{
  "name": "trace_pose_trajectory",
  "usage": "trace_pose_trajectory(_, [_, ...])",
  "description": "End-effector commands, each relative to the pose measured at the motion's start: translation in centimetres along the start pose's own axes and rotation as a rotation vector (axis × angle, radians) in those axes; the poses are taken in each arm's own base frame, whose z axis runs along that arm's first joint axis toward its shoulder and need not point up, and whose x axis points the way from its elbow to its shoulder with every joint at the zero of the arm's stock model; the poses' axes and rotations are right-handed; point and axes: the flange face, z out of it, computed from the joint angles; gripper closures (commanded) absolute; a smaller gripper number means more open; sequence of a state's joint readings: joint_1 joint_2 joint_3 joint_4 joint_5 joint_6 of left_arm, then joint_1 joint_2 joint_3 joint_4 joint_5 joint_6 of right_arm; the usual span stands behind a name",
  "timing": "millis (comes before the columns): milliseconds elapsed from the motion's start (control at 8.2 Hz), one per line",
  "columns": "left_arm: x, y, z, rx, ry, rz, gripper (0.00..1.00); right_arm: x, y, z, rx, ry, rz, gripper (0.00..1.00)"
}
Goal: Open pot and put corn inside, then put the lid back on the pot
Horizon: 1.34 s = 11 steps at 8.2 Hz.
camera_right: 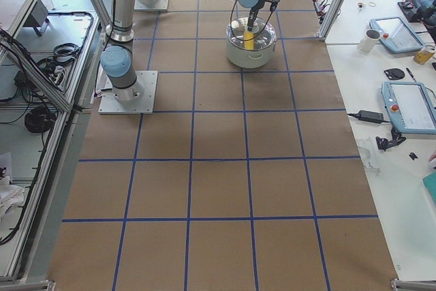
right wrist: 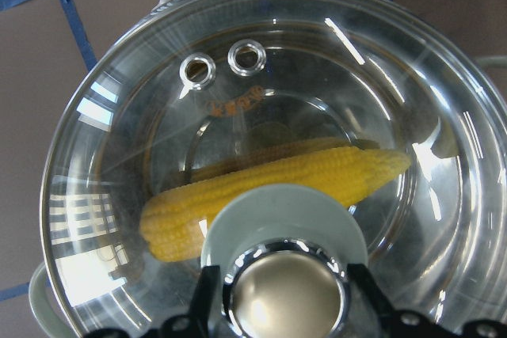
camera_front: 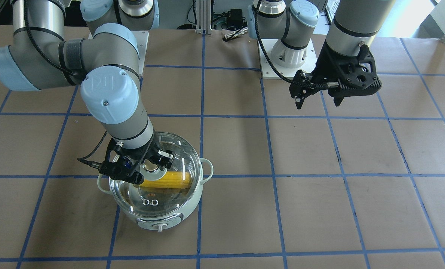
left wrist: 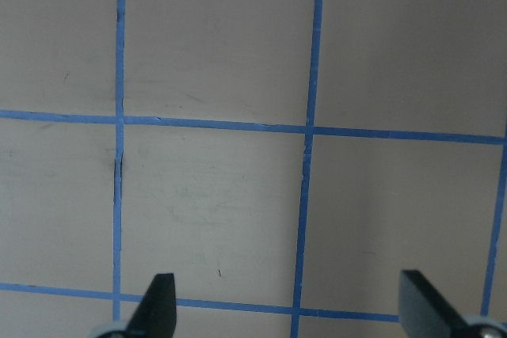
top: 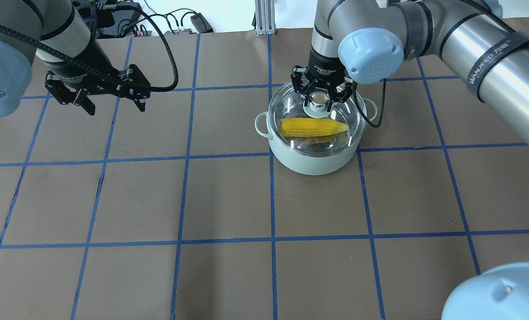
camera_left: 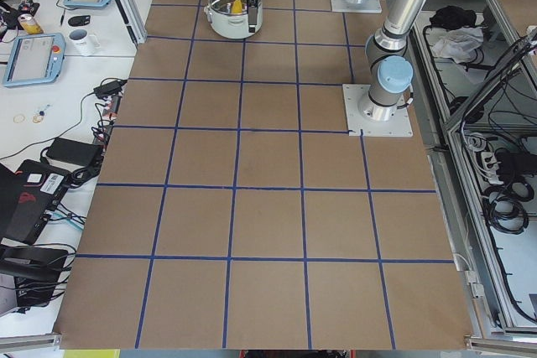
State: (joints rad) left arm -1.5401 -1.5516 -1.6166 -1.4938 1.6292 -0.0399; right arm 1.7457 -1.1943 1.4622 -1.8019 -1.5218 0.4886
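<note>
The pale mint-green pot (camera_front: 185, 211) stands on the table with the clear glass lid (camera_front: 170, 200) sitting level on its rim. The yellow corn (camera_front: 172, 180) lies inside and shows through the glass, as in the overhead view (top: 311, 127) and the right wrist view (right wrist: 269, 191). My right gripper (top: 320, 100) is above the lid's middle, its fingers (right wrist: 207, 294) opening on both sides of the lid's knob (right wrist: 285, 294). My left gripper (top: 113, 106) is open and empty, hovering over bare table far from the pot (top: 311, 162).
The brown table is marked with a blue tape grid (top: 271, 200). Both arm bases (camera_front: 288, 56) stand at the robot's edge. Side benches hold tablets (camera_right: 409, 103), a mug (camera_right: 371, 39) and cables, off the work surface.
</note>
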Motion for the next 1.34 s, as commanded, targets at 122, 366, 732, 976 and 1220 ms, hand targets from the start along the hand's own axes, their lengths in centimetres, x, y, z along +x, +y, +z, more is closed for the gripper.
trace_pose_trajectory(122, [0.0, -0.1, 0.2, -0.007, -0.003, -0.012, 0.0, 0.5, -0.1, -0.8, 0.013, -0.009, -0.006, 0.06])
trace_pose_trajectory(366, [0.0, -0.8, 1.1, -0.021, -0.005, -0.009, 0.0, 2.3, 0.1, -5.4, 0.079, -0.041, -0.058, 0.0])
trace_pose_trajectory(732, [0.1, -1.1, 1.0, -0.007, 0.0, -0.015, 0.0, 8.3, 3.9, -14.5, 0.119, -0.042, -0.205, 0.0])
trace_pose_trajectory(976, [0.2, -0.9, 0.4, 0.005, 0.007, -0.013, 0.0, 10.4, 9.1, -19.2, 0.14, -0.027, -0.263, 0.0])
trace_pose_trajectory(1220, [0.3, -0.6, 0.0, 0.012, 0.009, -0.007, 0.0, 10.8, 9.9, -19.7, 0.143, -0.014, -0.425, 0.0])
